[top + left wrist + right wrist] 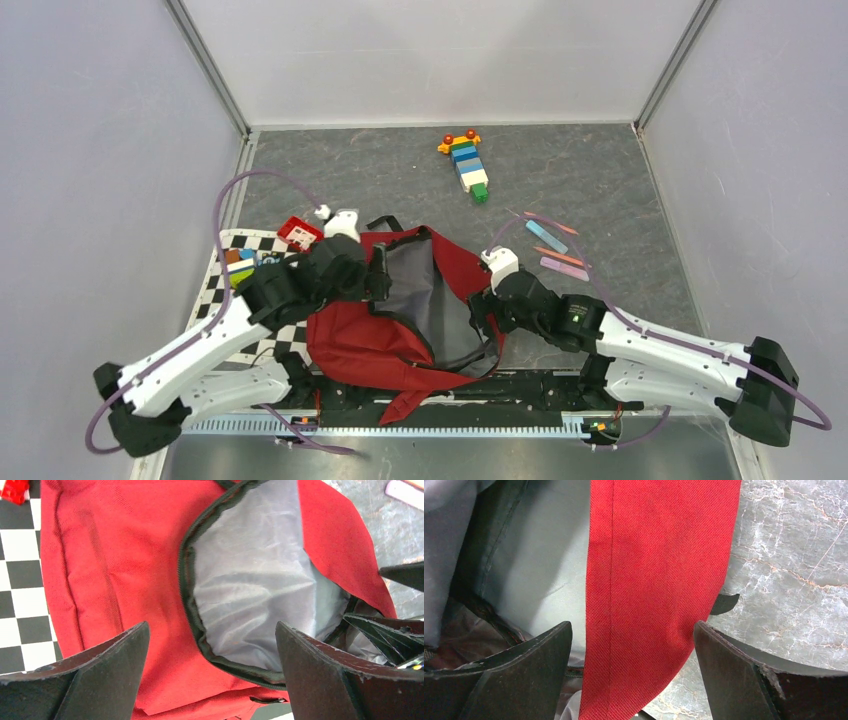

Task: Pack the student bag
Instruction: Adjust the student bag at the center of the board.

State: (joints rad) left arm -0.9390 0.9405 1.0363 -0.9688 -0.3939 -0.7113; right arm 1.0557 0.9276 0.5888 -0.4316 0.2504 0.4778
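Two grippers: the left gripper [211, 630] and the right gripper [631, 627] both stand spread wide, with only the bag's red edge between the right one's fingers.
Bag: the bag [400, 320] lies at the near middle of the table [600, 180], between the two arms, its mouth open upward.
Left gripper's place: over the bag's left rim and open mouth.
Right gripper's place: over the red right edge of the bag.
Hidden: the arms cover both sides of the bag from above, and its inside near the bottom is lost in shadow.
Hard to make out: small coloured pieces on the board [222, 285], half behind the left arm.
Bag's make: woven red cloth, a crinkled grey lining with a slight sheen, and a black zip band curving round the mouth.
Other things: a red box [299, 233] at far left of the bag, a brick tower [466, 163] far off, flat pastel strips [552, 245] to the right.
Surface: dark grey, veined like marble.
Room: plain pale walls [440, 50] on three sides.
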